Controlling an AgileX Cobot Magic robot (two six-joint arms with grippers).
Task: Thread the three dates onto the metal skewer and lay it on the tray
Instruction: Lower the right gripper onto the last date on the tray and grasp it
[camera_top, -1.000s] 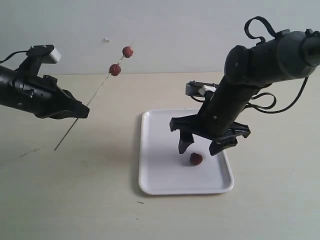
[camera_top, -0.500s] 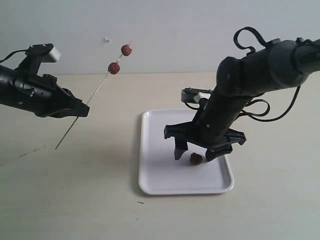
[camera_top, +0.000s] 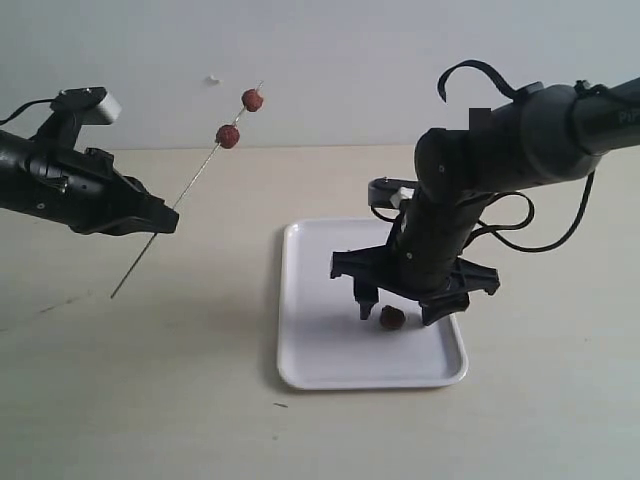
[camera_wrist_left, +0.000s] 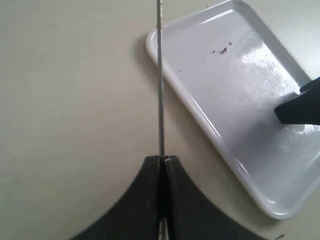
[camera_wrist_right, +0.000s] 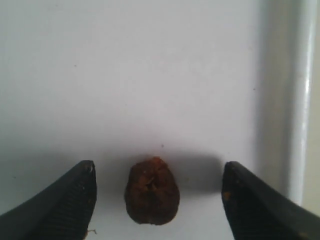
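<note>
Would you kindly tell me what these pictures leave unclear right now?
1. Whether the fingertips of the right tool touch the tray: seen from above in the right wrist view, too small in the exterior view.
2. The two threaded dates in the left wrist view: the skewer runs off the picture's edge before reaching them.

The right arm hides part of the tray at 1 o'clock; the left arm is cut off.
</note>
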